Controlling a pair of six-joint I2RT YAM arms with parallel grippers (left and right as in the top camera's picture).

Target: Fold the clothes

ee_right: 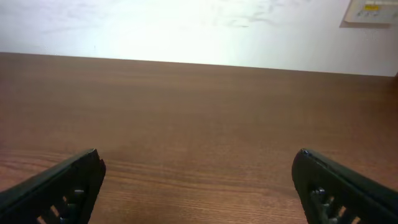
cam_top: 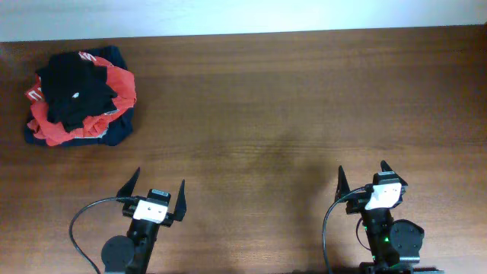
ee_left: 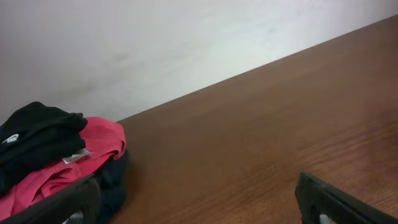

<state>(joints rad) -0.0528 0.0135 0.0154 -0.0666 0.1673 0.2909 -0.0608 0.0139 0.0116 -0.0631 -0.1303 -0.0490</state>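
The black garment (cam_top: 74, 87) lies crumpled on top of a pile at the table's far left, a small white tag showing on it. It also shows in the left wrist view (ee_left: 34, 134) at the left edge. My left gripper (cam_top: 159, 185) is open and empty near the front edge, well short of the pile; its fingers frame bare wood in its wrist view (ee_left: 198, 194). My right gripper (cam_top: 363, 174) is open and empty at the front right, over bare wood (ee_right: 198, 167).
Under the black garment lie an orange-red shirt (cam_top: 114, 85) with white lettering and a navy-blue garment (cam_top: 114, 133). The wooden table (cam_top: 289, 99) meets a white wall at the back. A black cable loops beside the left arm (cam_top: 76, 228).
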